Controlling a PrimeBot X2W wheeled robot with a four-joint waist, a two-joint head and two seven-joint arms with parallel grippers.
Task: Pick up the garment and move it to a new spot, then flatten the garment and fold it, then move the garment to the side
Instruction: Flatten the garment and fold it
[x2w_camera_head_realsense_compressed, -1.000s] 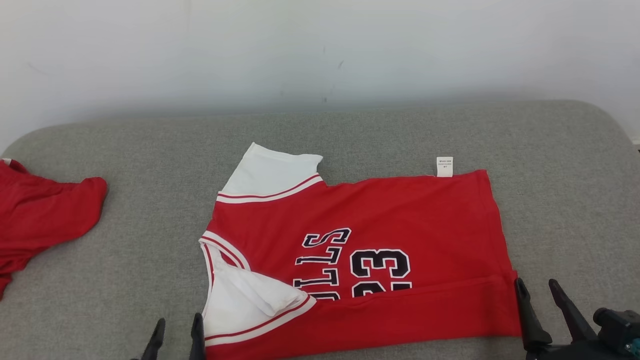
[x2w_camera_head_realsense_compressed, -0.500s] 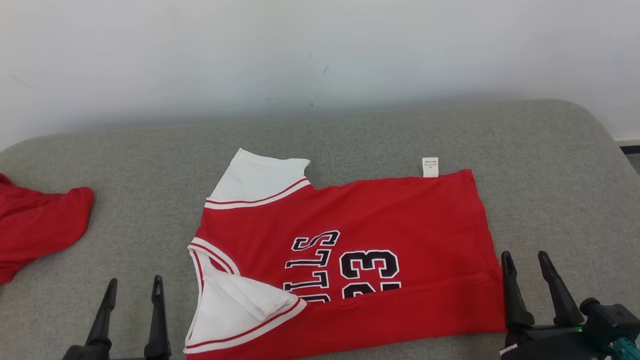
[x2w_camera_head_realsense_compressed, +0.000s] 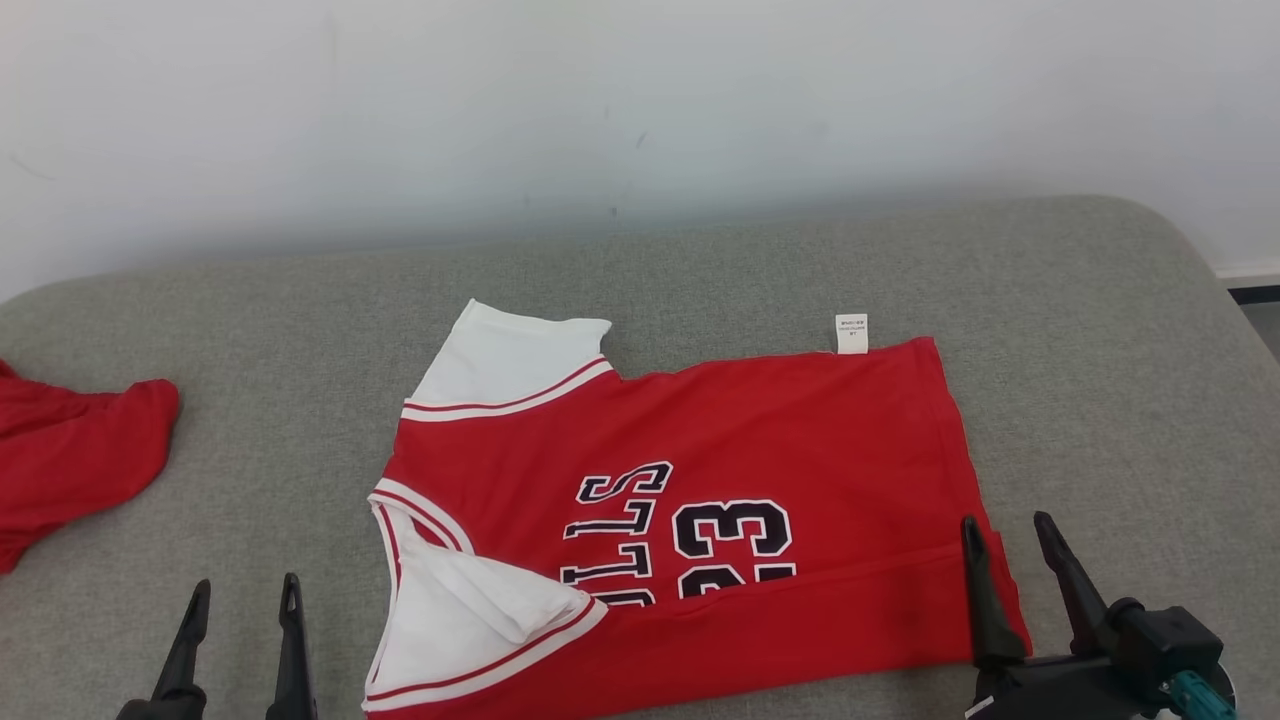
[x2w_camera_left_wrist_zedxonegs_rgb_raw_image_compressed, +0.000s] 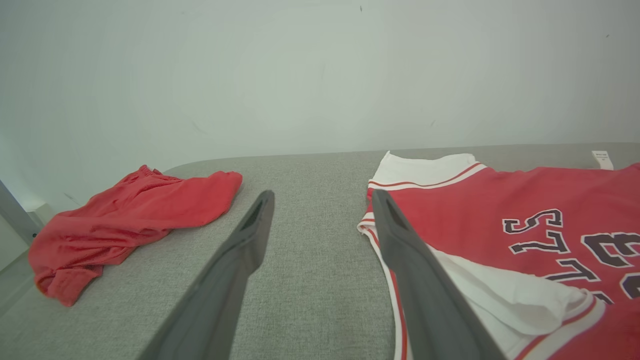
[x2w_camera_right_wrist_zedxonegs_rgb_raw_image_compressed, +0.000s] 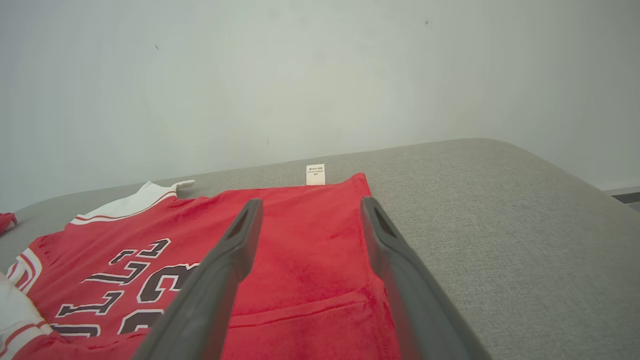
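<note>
The garment (x2w_camera_head_realsense_compressed: 780, 430) is a red jersey with white sleeves and black lettering, lying flat on the grey cushion with its near edge folded over. It also lies in the left wrist view (x2w_camera_left_wrist_zedxonegs_rgb_raw_image_compressed: 525, 220) and the right wrist view (x2w_camera_right_wrist_zedxonegs_rgb_raw_image_compressed: 300, 235). My left gripper (x2w_camera_head_realsense_compressed: 242, 598) stands open at the lower left, apart from the jersey's collar side, empty (x2w_camera_left_wrist_zedxonegs_rgb_raw_image_compressed: 322, 200). My right gripper (x2w_camera_head_realsense_compressed: 1005, 535) is open at the jersey's right hem corner, one finger over the red cloth, holding nothing (x2w_camera_right_wrist_zedxonegs_rgb_raw_image_compressed: 310, 207).
A second red garment (x2w_camera_head_realsense_compressed: 70, 455) lies crumpled at the cushion's left end (x2w_camera_left_wrist_zedxonegs_rgb_raw_image_compressed: 125, 215). The grey cushion (x2w_camera_head_realsense_compressed: 1100, 330) has rounded far corners and a white wall behind it. Bare fabric lies to the right of the jersey.
The camera has shifted, sliding the scene left. My left gripper has drawn away leftward from the jersey's collar edge. My right gripper has come in over the jersey's right hem corner.
</note>
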